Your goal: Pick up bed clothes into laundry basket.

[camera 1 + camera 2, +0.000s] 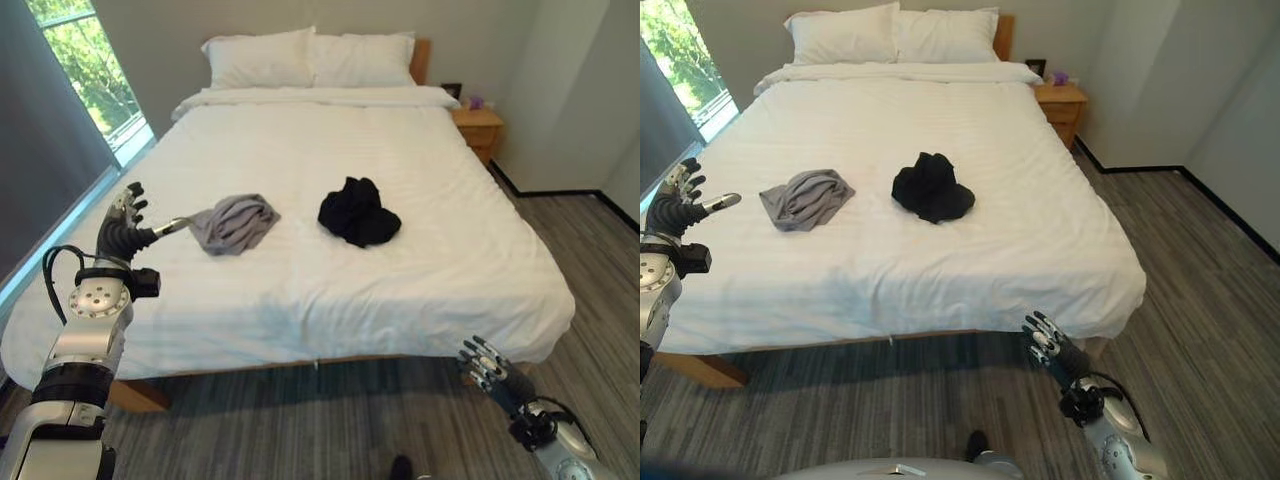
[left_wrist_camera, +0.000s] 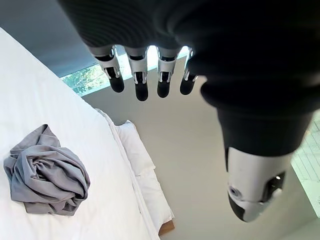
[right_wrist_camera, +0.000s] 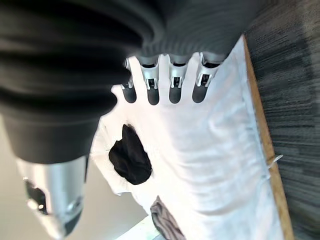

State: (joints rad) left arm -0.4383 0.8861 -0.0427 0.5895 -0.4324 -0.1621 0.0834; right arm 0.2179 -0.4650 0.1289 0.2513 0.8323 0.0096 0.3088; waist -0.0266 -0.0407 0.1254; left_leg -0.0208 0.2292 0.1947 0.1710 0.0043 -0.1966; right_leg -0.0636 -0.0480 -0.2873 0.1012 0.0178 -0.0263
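A crumpled grey garment [image 1: 235,222] lies on the white bed [image 1: 420,270], left of its middle. A bunched black garment [image 1: 358,212] lies to its right, a short gap between them. My left hand [image 1: 125,225] is raised at the bed's left edge, open, its thumb pointing toward the grey garment without touching it. In the left wrist view its straight fingers [image 2: 141,75] hold nothing and the grey garment [image 2: 45,172] lies past them. My right hand [image 1: 490,368] hangs low by the foot of the bed, open and empty, with the black garment [image 3: 130,156] far beyond its fingers.
Two white pillows [image 1: 310,58] rest at the headboard. A wooden nightstand [image 1: 478,128] stands at the bed's far right. A tall window [image 1: 85,70] runs along the left wall. Grey plank floor [image 1: 590,260] stretches right of the bed and in front of it.
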